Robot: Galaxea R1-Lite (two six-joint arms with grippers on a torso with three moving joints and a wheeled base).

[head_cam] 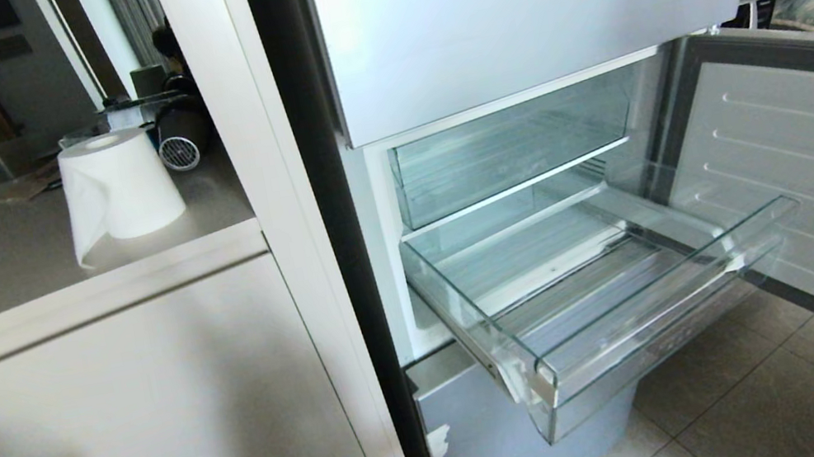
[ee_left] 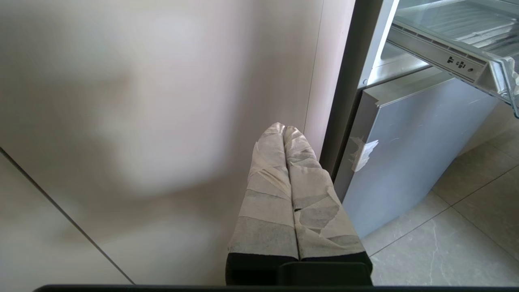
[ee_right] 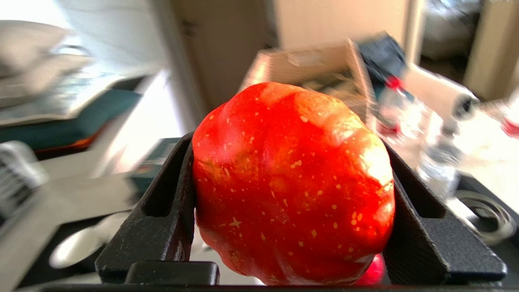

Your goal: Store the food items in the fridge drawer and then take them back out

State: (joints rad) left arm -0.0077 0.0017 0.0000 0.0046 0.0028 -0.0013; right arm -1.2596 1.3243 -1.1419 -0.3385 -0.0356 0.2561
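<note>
1. Your right gripper (ee_right: 292, 194) clamps the glossy orange-red ribbed ball (ee_right: 292, 182) between both black fingers.
2. Your left gripper (ee_left: 284, 134), fingers pressed together, hangs beside the pulled-out, empty clear plastic fridge drawer (head_cam: 644, 337).

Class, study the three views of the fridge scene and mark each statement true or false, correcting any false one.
1. The fridge drawer is pulled out. True.
2. The ribbed red food item lies in the drawer. False: the right tool grips it.
3. The left tool has its fingers pressed together. True.
4. A paper roll stands on the counter. True.
5. The right tool shows in the head view. False: no arm appears there.
</note>
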